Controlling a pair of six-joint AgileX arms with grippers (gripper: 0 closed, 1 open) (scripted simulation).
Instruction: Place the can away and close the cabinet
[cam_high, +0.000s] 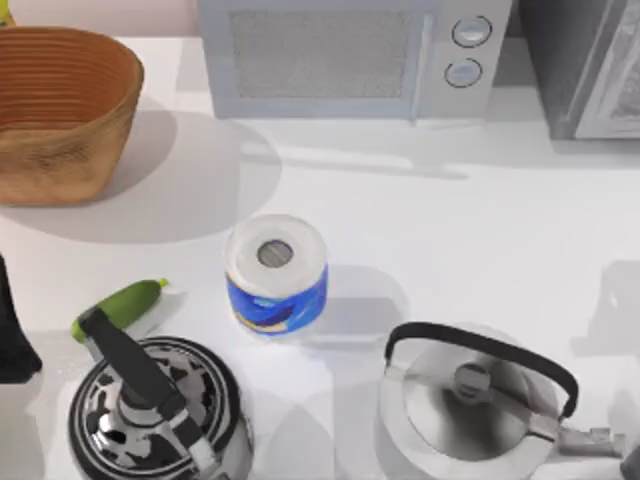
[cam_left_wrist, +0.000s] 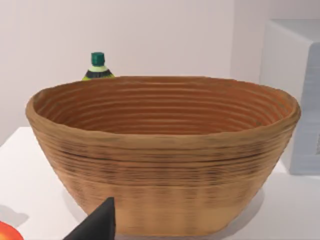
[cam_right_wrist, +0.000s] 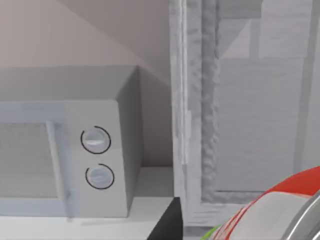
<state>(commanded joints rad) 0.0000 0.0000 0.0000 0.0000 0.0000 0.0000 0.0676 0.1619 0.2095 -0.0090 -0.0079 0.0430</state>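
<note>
The can (cam_right_wrist: 280, 205), red with a silver top and a hint of green lower down, lies very close under the right wrist camera. My right gripper (cam_right_wrist: 235, 227) is shut on it, with one dark finger (cam_right_wrist: 167, 220) beside it. Straight ahead of it stands the grey cabinet (cam_right_wrist: 250, 125), at the table's back right corner (cam_high: 585, 70). My left arm (cam_high: 12, 330) is parked at the table's left edge, and one dark fingertip (cam_left_wrist: 97, 222) points at the wicker basket (cam_left_wrist: 160, 150).
A white microwave (cam_high: 350, 60) stands at the back centre, left of the cabinet. A blue-wrapped paper roll (cam_high: 276, 272) stands mid-table. Near the front are a black-and-white kettle (cam_high: 150, 410), a silver kettle (cam_high: 470, 405) and a green vegetable (cam_high: 120, 305). The basket (cam_high: 60, 110) is back left, a green-capped bottle (cam_left_wrist: 97, 65) behind it.
</note>
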